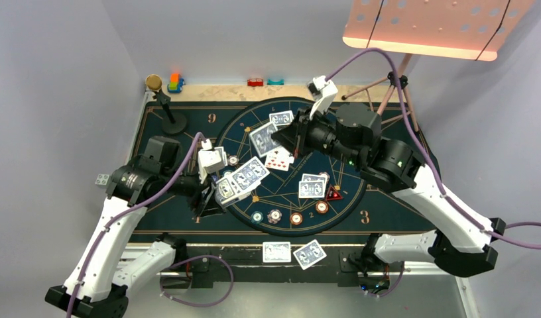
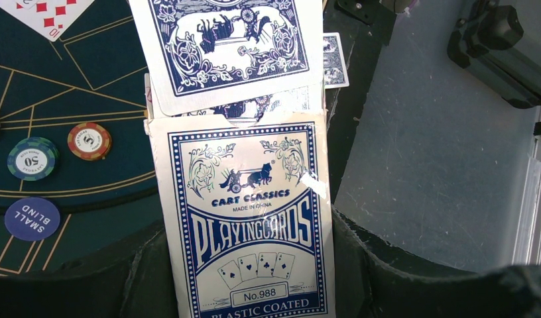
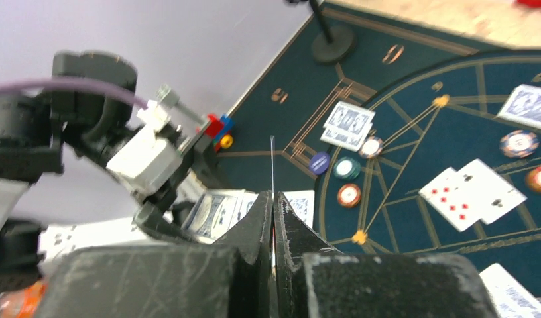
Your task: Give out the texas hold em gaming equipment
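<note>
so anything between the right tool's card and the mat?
Nothing visible. The right tool is shut on one blue-backed card above the mat. The face-up cards lie just beside it, toward the arms, apparently not under it.

Ten poker chips (image 3: 346, 167) show in all: six in the right wrist view and a further row of four in the top view. There are two face-up cards (image 1: 278, 159), eight single blue-backed cards (image 1: 281, 118) plus an overlapped fan (image 1: 250, 173) too tight to count, one card box (image 2: 248, 218) and one red triangular marker (image 1: 333, 193).
</note>
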`<move>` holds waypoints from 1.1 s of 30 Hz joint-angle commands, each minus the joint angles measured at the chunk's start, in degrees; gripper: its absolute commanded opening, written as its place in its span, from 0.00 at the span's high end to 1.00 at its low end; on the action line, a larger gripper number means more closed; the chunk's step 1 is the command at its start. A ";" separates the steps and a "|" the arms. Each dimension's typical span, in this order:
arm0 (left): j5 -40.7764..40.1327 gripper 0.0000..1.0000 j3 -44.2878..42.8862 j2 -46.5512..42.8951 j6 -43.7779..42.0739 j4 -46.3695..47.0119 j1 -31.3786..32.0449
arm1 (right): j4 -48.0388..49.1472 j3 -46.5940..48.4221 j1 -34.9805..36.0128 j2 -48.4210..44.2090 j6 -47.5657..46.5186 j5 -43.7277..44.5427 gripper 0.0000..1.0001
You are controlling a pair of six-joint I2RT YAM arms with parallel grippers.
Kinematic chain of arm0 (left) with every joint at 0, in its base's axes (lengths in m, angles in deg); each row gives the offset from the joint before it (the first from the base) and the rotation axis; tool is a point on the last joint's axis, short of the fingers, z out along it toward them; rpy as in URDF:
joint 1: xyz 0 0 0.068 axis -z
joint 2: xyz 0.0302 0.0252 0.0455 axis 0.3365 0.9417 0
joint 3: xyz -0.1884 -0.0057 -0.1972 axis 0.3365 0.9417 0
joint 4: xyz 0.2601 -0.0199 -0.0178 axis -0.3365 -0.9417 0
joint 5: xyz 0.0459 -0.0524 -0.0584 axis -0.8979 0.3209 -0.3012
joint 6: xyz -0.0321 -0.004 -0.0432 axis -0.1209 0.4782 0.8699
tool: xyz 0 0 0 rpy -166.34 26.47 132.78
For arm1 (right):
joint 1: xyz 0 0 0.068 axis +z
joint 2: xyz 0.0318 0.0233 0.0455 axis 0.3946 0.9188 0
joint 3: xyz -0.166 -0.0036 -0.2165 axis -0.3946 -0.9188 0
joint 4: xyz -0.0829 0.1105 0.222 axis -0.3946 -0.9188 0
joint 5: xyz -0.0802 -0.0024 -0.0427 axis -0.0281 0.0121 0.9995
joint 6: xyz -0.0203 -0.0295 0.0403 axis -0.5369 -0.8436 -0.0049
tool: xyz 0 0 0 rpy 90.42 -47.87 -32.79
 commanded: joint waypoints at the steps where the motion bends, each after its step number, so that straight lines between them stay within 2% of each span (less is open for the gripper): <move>1: 1.06 1.00 -0.27 -1.33 -0.59 -0.09 -0.25 | -6.38 7.07 -0.22 3.20 -5.61 12.77 1.00; 5: 1.04 1.00 -0.11 -1.77 -1.52 -1.74 -0.24 | -9.93 9.18 -3.58 7.91 -8.64 18.76 1.00; 11: 0.80 1.00 0.02 -2.47 -2.55 -3.38 -0.24 | -10.78 6.57 -8.42 16.92 -11.01 24.91 1.00; 19: 1.22 1.00 -0.10 -2.89 -2.65 -3.63 -0.29 | -15.99 10.47 -8.48 33.39 -10.28 35.57 1.00; 33: 1.76 1.00 -0.28 -2.80 -2.88 -4.20 -0.28 | -16.52 17.18 -7.34 52.87 -11.62 42.45 1.00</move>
